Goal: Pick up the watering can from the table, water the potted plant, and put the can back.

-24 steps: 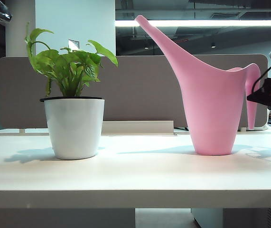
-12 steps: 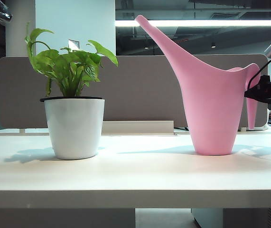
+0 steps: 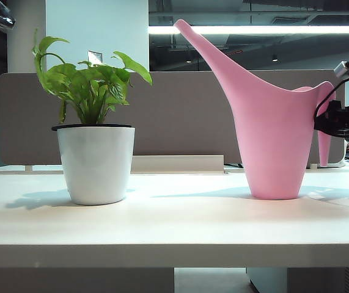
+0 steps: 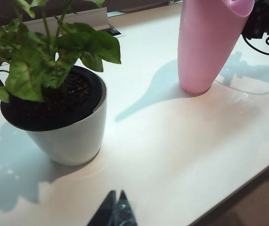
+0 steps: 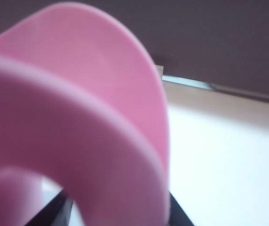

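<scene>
Right gripper (image 3: 318,125), jaws apart, straddles the handle of the one pink watering can (image 3: 272,131). Left gripper (image 4: 115,213), tips together, hovers near the single potted plant (image 4: 61,106).

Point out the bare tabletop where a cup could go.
Bare: the table between potted plant and watering can, and the front strip. Crowded: the can's handle, where the right gripper sits. The left gripper hangs near the plant.

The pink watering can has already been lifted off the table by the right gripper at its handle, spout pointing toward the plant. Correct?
Not lifted: the watering can stands on the table, as the exterior view shows. The right gripper is at its handle.
</scene>
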You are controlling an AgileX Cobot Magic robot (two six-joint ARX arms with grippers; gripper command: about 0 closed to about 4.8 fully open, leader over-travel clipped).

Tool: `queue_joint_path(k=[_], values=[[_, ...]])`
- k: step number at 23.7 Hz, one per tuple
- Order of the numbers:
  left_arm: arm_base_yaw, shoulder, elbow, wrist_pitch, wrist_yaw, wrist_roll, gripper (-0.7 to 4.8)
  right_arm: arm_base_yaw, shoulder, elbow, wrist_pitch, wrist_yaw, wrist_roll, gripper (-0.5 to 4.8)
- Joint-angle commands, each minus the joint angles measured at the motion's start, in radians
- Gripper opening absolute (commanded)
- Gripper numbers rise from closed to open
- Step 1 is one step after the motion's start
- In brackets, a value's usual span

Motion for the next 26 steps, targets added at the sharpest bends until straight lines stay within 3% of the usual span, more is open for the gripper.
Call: queue_joint_path(k=[1,3,6,9,12,15,20,23,26], values=[[-0.001,-0.001,0.006,0.003,0.0,0.001,-0.05,0.006,-0.004,0.023,0.008,-0.004,-0.003,2.61],[-0.001,-0.001,0.006,0.003,0.001,0.001,-0.05,0.01,0.001,0.031,0.01,-0.004,-0.002,2.58],[-0.001,-0.001,0.006,-0.001,0.0,0.001,-0.05,0.016,0.005,0.039,0.002,-0.002,-0.003,1.89],[-0.001,-0.001,0.006,0.0,0.0,0.001,-0.05,0.021,0.005,0.041,0.002,0.014,-0.003,1.73],[-0.001,-0.001,0.006,-0.001,0.0,0.001,-0.05,0.027,0.005,0.042,0.002,0.016,-0.002,1.07],[-0.001,-0.002,0.006,0.0,0.0,0.001,-0.05,0.028,0.005,0.042,0.002,0.019,-0.002,0.92],[-0.001,-0.001,0.006,-0.001,0.0,0.001,-0.05,0.033,0.004,0.043,0.002,0.039,0.009,0.1],[-0.001,-0.002,0.006,-0.001,0.0,0.001,-0.05,0.034,0.003,0.049,-0.002,0.116,0.047,-0.01],[-0.001,-0.002,0.006,-0.001,0.0,0.001,-0.05,0.035,-0.002,0.08,-0.08,0.116,0.05,-0.01]])
